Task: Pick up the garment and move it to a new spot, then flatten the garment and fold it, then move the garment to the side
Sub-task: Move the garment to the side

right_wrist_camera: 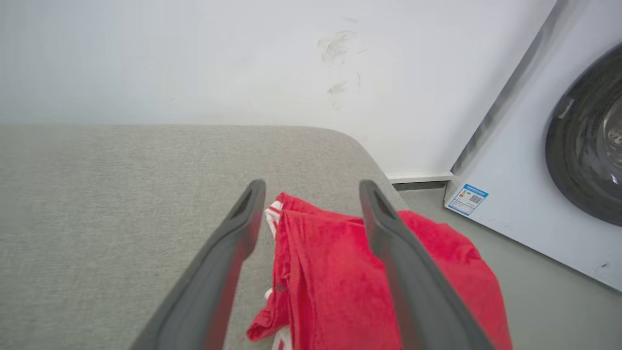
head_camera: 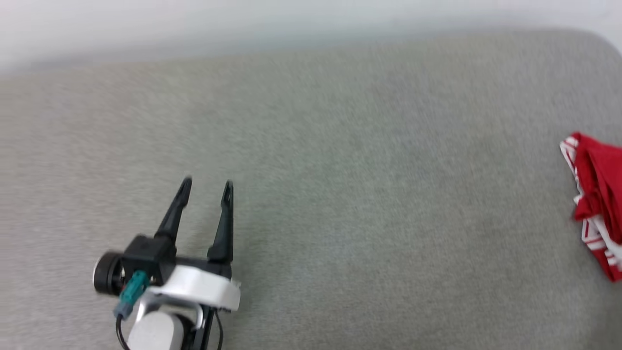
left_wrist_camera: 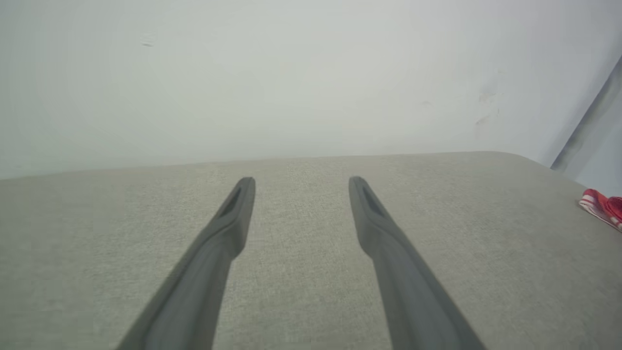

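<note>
The garment (head_camera: 600, 199), red with red-white striped trim, lies bunched at the right edge of the grey padded table (head_camera: 340, 170). A corner of the garment (left_wrist_camera: 602, 206) shows at the far right of the left wrist view. My left gripper (head_camera: 206, 187) stands open over bare table at the lower left, far from the cloth, nothing between its fingers (left_wrist_camera: 233, 218). In the right wrist view my right gripper (right_wrist_camera: 311, 192) is open above the crumpled garment (right_wrist_camera: 330, 272), its fingers (right_wrist_camera: 243, 228) apart and not pinching the cloth.
A white wall (right_wrist_camera: 194, 58) runs behind the table. Past the table's rounded right end a white washing machine (right_wrist_camera: 534, 160) with a dark round door stands on the grey floor (right_wrist_camera: 534, 291). The garment hangs partly over that table edge.
</note>
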You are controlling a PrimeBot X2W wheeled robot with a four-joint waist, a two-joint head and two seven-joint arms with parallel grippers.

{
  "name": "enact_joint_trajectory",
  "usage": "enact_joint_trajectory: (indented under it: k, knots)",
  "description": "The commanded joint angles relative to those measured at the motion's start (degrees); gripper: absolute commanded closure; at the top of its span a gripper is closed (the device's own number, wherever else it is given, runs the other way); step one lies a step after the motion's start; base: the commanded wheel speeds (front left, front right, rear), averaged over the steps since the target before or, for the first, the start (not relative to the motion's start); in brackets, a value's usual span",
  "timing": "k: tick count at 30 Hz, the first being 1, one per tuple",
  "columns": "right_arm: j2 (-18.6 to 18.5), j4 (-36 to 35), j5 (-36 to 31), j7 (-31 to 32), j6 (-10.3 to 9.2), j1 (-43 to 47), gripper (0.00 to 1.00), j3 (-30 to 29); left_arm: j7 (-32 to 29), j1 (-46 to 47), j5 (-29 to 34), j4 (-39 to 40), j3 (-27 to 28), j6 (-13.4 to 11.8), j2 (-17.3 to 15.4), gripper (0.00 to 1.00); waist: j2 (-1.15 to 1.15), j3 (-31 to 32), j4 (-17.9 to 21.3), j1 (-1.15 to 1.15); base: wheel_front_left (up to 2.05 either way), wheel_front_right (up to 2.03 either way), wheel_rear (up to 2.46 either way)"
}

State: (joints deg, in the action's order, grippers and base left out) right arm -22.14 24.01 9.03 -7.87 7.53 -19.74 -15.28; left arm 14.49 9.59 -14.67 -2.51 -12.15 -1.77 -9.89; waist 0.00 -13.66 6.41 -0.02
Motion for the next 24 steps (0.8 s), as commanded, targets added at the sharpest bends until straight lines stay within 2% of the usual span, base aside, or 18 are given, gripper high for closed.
enact_joint_trajectory:
  k: [1,9,10,18,24]
  knots:
    - [2.8,-2.6,0.1,-0.4,-0.1,4.1,0.0,0.5,0.4,-2.1,-0.1,-0.9,0.5,-0.5,0.1,0.0,0.0,5.0,-3.4,0.02,0.0,0.0,0.0]
    - [13.5,-15.1,-1.3,2.1,-0.09,16.2,0.0,4.8,0.7,-7.6,-0.6,-3.0,2.5,-1.8,-0.3,0.0,0.0,11.5,-6.2,0.02,0.0,0.0,0.0]
    - [13.5,-15.1,-1.3,2.1,-0.09,16.2,0.0,4.8,0.7,-7.6,-0.6,-3.0,2.5,-1.8,-0.3,0.0,0.0,11.5,-6.2,0.02,0.0,0.0,0.0]
    - [17.7,-28.0,-1.2,6.4,-0.1,23.8,0.0,10.1,0.8,-11.3,-0.4,-3.4,4.2,-1.5,-0.8,0.0,0.0,15.5,-7.7,0.02,0.0,0.0,0.0]
    - [18.9,-35.1,-1.4,9.9,-0.1,29.4,0.0,9.6,0.8,-13.6,0.4,-3.4,4.7,-1.1,-0.8,0.0,0.0,17.2,-7.8,0.02,0.0,0.0,0.0]
